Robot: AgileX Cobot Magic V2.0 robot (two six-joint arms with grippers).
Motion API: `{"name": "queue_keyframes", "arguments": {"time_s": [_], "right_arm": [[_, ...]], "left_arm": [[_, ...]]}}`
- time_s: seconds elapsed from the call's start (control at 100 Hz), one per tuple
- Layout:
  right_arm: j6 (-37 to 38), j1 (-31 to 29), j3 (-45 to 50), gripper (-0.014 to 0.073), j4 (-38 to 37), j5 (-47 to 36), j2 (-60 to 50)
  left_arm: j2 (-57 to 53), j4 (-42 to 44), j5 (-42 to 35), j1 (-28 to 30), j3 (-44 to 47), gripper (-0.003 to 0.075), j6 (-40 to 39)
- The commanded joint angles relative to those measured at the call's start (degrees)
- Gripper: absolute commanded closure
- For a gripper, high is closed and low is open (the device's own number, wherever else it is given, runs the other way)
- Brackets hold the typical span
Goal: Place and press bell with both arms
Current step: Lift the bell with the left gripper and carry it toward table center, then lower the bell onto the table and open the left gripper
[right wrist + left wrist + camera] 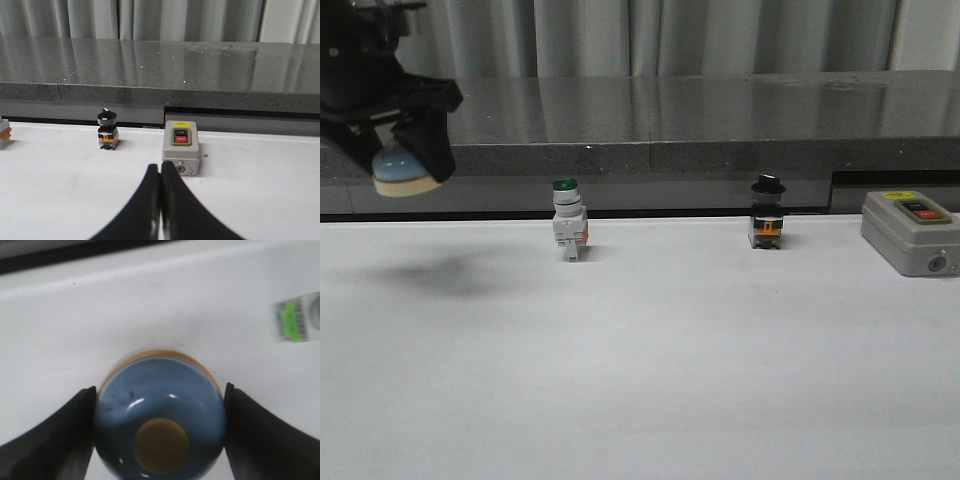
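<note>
The left gripper (159, 435) was clamped on the bell (406, 170), one finger on each side of the blue dome, holding it in the air above the table (640, 360) at its far left. The bell sat roughly upright, knob up and cream base down. Placing was in hand; next came lowering it flat. The right gripper (160, 200), fingers together, pointed toward the grey box (180, 154).
</note>
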Motion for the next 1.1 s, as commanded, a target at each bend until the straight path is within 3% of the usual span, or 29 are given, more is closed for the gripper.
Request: {"name": "queue_keyframes", "arguments": {"time_s": [0.0, 0.25, 0.53, 0.81, 1.09], "right_arm": [[-0.5, -0.3, -0.8, 0.0654, 0.0, -4.9, -1.0], [-0.5, -0.3, -0.8, 0.0654, 0.0, -4.9, -1.0], [-0.5, -0.3, -0.8, 0.0654, 0.0, -4.9, -1.0], [-0.5, -0.3, -0.8, 0.0654, 0.0, -4.9, -1.0], [-0.5, -0.3, -0.8, 0.0654, 0.0, -4.9, -1.0]], "left_arm": [[-5.7, -1.5, -0.1, -2.8, -1.6, 0.0505, 0.0], [-6.8, -1.5, 0.5, -14.1, -1.6, 0.0505, 0.0], [-2.3, -1.5, -4.1, -24.7, -1.6, 0.0505, 0.0], [5.1, -1.6, -6.9, -29.8, -1.6, 0.0505, 0.0], [10.1, -1.9, -7.2, -31.1, -1.6, 0.051, 0.0]]}}
